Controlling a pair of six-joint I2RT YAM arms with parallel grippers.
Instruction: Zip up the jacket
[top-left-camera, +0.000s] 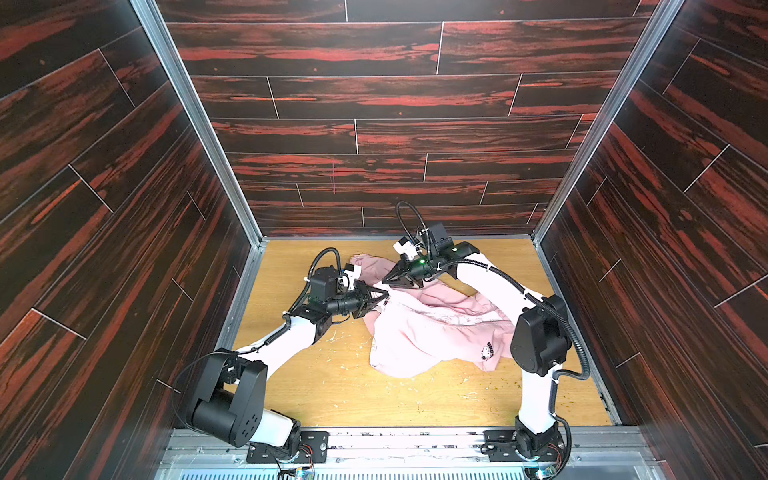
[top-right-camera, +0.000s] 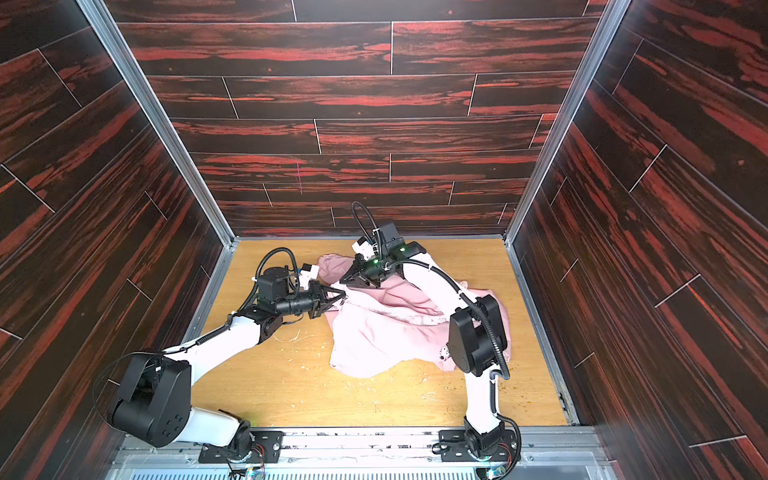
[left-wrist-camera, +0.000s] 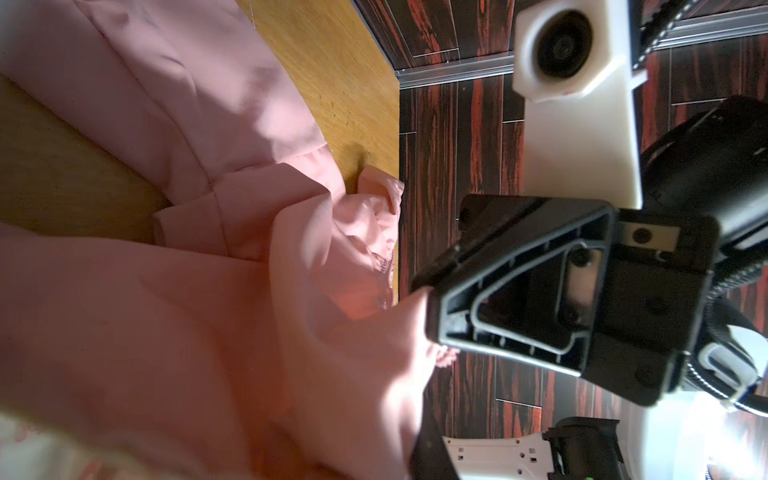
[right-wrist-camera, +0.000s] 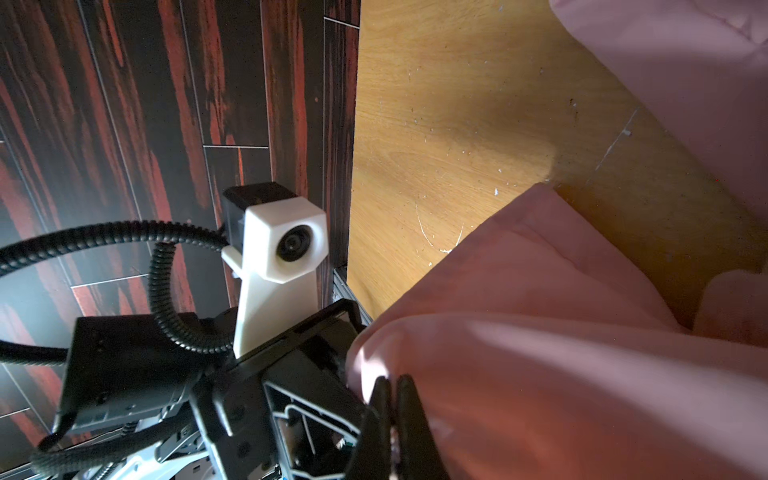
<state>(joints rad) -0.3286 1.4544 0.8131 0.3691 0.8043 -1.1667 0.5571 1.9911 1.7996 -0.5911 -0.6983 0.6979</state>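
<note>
The jacket (top-left-camera: 419, 332) lies crumpled on the table (top-left-camera: 332, 386). Its long axis runs on a slant: one sleeve end points toward the back wall (top-left-camera: 374, 124), and the corner bearing the logo (top-left-camera: 486, 353) lies farthest from that wall. Bare table is open on the jacket's side away from the back wall and along its left. The right arm's elbow (top-left-camera: 540, 336) overlaps its right part in both top views. Both grippers meet at the jacket's left edge, on the half nearer the back wall. The left gripper (top-left-camera: 386, 295) is closed on that edge. The right gripper (top-left-camera: 385, 282), just nearer the back wall, pinches a raised peak of fabric in narrow jaws.
</note>
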